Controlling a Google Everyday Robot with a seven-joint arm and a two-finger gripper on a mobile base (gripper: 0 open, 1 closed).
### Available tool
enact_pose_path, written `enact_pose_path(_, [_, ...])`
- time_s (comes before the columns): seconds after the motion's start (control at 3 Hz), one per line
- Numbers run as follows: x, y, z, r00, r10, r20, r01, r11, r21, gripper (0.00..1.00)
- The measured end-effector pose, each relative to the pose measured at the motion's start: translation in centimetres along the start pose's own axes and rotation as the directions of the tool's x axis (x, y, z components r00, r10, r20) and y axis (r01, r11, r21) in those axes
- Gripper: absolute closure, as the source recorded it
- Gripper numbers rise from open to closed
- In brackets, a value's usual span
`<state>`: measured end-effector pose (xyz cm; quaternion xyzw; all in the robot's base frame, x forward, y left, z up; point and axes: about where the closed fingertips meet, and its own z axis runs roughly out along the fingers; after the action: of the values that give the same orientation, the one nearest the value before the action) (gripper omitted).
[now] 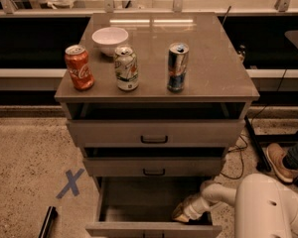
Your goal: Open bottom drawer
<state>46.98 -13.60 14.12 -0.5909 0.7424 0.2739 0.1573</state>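
The bottom drawer (154, 229) is the lowest of the cabinet's three grey-taupe drawers. It stands pulled far out, with its shallow grey tray (139, 197) showing. Its flat front lies at the frame's lower edge, and only the top of its handle shows. My gripper (182, 213) reaches in from the right on a white arm (223, 192). It sits low inside the tray at the front right, just behind the drawer front. The middle drawer (154, 166) and the top drawer (154, 132), each with a black bar handle, stand slightly out.
On the cabinet top (208, 58) stand a red cola can (79, 67), a white-green can (125, 67), a blue-silver can (177, 67) and a white bowl (110, 39). A blue tape X (69, 183) marks the floor at left. A person's shoe (280, 161) and cables lie at right.
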Motion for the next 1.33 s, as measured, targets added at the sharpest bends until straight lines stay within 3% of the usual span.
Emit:
enact_pose_path(0.67, [0.2,4.1,0.0,0.997,0.082,0.013,-0.081,0.9955,-0.049,1.00])
enact_pose_path(1.0, [0.0,4.7,-0.2,0.996,0.090,0.020,-0.088,0.9943,-0.059,1.00])
enact_pose_path(1.33, [-0.7,7.3,-1.0,0.993,0.115,0.037,-0.110,0.9875,-0.113,1.00])
